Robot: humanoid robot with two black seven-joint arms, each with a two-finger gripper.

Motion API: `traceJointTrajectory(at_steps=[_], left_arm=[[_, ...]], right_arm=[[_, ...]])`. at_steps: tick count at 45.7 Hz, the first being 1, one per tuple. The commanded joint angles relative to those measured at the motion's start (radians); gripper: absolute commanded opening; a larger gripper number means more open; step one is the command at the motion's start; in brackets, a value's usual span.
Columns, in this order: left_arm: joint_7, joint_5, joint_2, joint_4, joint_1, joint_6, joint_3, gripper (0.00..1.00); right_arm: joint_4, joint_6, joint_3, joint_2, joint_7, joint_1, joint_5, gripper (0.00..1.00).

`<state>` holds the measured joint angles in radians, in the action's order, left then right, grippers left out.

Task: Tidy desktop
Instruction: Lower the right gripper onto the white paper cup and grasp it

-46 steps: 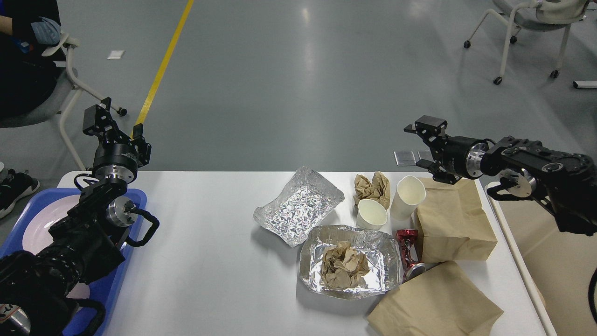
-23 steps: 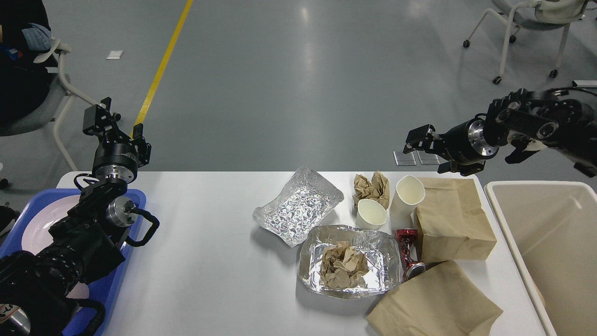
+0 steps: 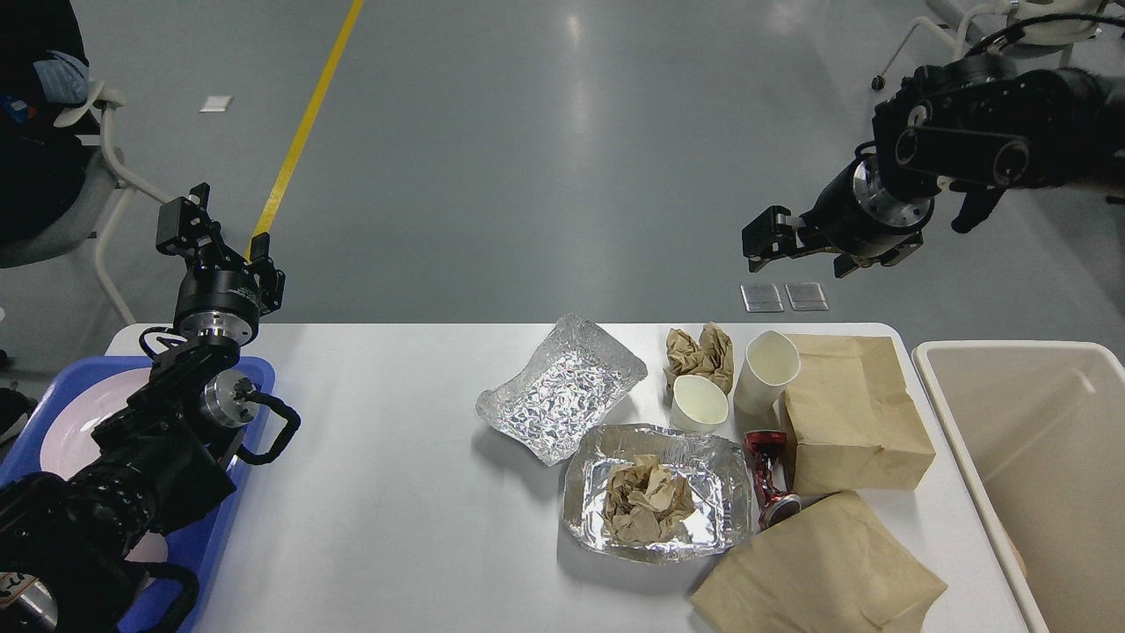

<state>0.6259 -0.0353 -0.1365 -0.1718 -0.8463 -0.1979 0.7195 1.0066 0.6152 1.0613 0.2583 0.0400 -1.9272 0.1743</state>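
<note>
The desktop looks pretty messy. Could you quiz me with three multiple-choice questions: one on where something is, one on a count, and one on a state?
1. Where does the crushed red can lie?
A. in the beige bin
B. on the desktop, beside the foil tray that holds crumpled paper
C. in the blue tray

2. How many white paper cups stand on the desktop?
A. two
B. four
C. none

3. What is the right claw doing?
A. gripping a cup
B. pressing a bag
C. hanging in the air, holding nothing

Answers: 1 B, the can is wedged between tray and bags. 2 A, they stand side by side. 3 C, it is high above the right part of the table.
</note>
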Motion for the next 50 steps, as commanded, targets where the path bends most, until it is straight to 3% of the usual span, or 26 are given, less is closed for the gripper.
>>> traceJointTrajectory(at_steps=[1,8,17,39,50], left_arm=[[0.000,0.000,0.000,0.000,0.000,0.000,0.000,0.96],[0.000,0.000,0.000,0.000,0.000,0.000,0.000,0.96],[0.000,0.000,0.000,0.000,0.000,0.000,0.000,0.96],[0.000,0.000,0.000,0.000,0.000,0.000,0.000,0.96],[0.000,0.000,0.000,0.000,0.000,0.000,0.000,0.96]], right_arm=[[0.063,0.000,0.039,0.004,0.000,-0.042,-0.022,1.00],[-0.009,-0.060,0.063,-0.004,0.000,0.066,-0.042,1.00],[-0.141,-0.216,0.045,-0.008,0.000,0.296,-0.044,1.00],[-0.310,-0.252,-0.055,-0.059,0.001,0.530,-0.044,1.00],[-0.394,-0.353,-0.052,-0.110,0.006,0.632,-0.064,0.97]])
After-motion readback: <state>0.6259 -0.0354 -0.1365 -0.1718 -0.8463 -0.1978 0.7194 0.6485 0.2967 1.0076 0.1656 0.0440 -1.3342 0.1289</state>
